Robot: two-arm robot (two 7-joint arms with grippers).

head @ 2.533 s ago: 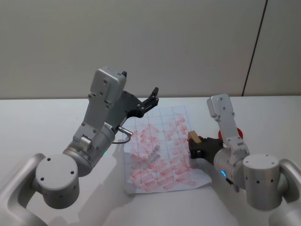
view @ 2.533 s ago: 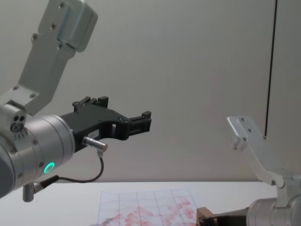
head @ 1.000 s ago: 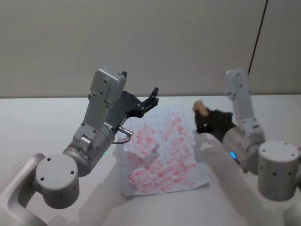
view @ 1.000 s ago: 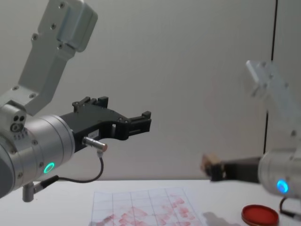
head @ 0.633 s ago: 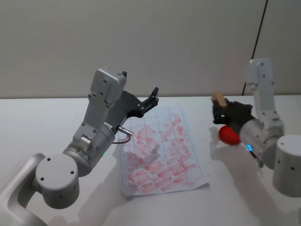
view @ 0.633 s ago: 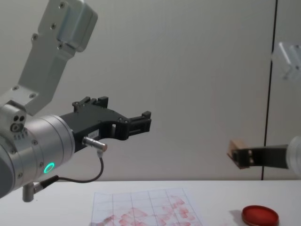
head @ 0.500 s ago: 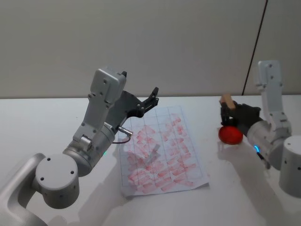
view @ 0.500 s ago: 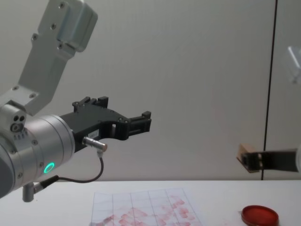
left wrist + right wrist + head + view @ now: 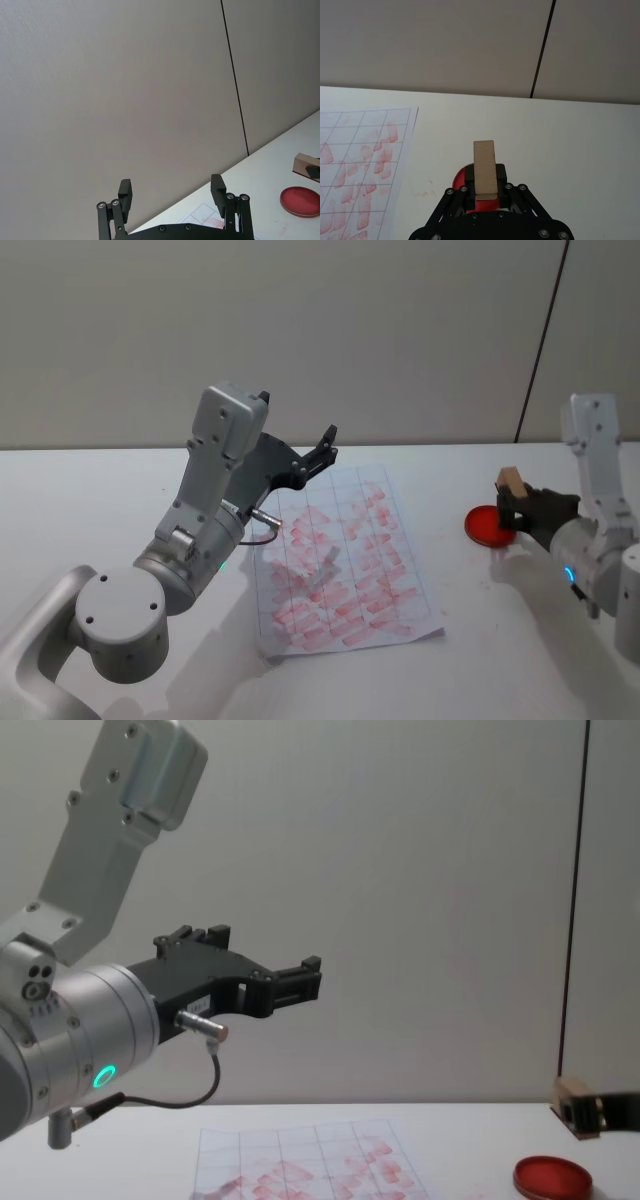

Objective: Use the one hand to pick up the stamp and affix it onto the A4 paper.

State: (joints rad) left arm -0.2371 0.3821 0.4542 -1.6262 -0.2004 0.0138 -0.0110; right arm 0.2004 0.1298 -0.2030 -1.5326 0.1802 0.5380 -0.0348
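- Head view, far left: the left gripper [image 9: 322, 445] is hanging raised above the far-left part of the white, grid-lined A4 paper sheet [image 9: 345, 550]; its black fingers are standing spread with nothing between them, as the left wrist view is also showing [image 9: 172, 192]. This arm is looking parked.
- Moving right, the sheet is lying flat on the white table [image 9: 80, 500], carrying many red rectangular prints across its grid, and sitting well apart from the working arm.
- Further right, the flat round red ink pad [image 9: 488, 524] is resting on the table beside the sheet's right edge.
- At the far right, the right gripper [image 9: 512, 508] is clamping the small tan wooden rectangular stamp block [image 9: 511, 483] between its fingers, holding it raised above the table, up and to the right of the pad.
- The right wrist view is showing the stamp [image 9: 485, 167] standing lengthwise out of the gripper, its long axis running straight ahead from the fingers, with the red pad [image 9: 462, 176] partly hidden behind it.
- Judging from this, the stamp is on its way to being inked; the sheet is lying to the left of the held stamp, and the coming move is calling for a lowering onto the pad by the right arm, already the one gripping it.
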